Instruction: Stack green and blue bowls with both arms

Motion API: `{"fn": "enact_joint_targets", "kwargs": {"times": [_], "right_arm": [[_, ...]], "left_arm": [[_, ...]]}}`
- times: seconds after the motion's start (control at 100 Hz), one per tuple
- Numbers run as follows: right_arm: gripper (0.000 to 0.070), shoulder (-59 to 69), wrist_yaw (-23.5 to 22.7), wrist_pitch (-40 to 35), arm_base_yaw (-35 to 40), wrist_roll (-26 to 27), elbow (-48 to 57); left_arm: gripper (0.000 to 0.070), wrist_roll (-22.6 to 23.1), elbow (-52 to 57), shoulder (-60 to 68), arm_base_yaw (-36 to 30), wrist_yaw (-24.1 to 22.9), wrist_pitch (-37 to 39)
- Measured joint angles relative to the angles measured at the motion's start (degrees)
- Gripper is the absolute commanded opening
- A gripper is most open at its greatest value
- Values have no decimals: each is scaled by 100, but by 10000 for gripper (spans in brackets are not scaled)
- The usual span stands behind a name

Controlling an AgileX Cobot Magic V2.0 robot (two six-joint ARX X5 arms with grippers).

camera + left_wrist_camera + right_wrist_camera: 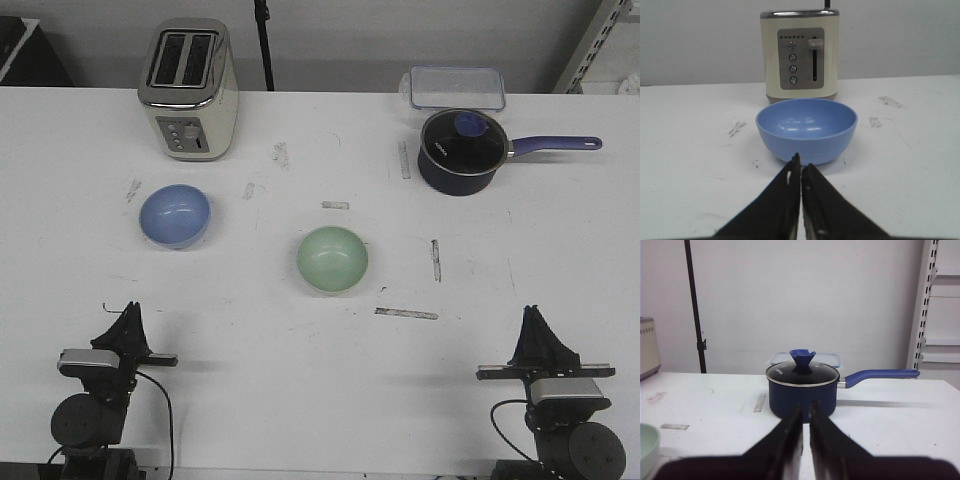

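The blue bowl (pixel 175 215) sits upright on the white table at the left, in front of the toaster. It also shows in the left wrist view (pixel 807 128), just ahead of the fingertips. The green bowl (pixel 332 259) sits upright near the table's middle; its rim edge shows in the right wrist view (pixel 647 447). My left gripper (pixel 128 312) is moving above the table near the front left edge, shut and empty (pixel 800 161). My right gripper (pixel 535 315) is held still above the table near the front right edge, shut and empty (pixel 806 408).
A cream toaster (pixel 188 88) stands at the back left. A dark navy pot with a lid (pixel 460 150) and long handle stands at the back right, with a clear lidded container (pixel 457 87) behind it. Tape marks dot the table (pixel 300 400).
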Motion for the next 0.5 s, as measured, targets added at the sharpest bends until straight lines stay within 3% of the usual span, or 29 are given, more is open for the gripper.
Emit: {"fn": "enact_joint_targets", "kwargs": {"times": [0.28, 0.5], "right_arm": [[15, 0, 0, 0, 0, 0, 0], [15, 0, 0, 0, 0, -2, 0]], "left_arm": [[2, 0, 52, 26, 0, -22, 302], [2, 201, 789, 498, 0, -22, 354]]}}
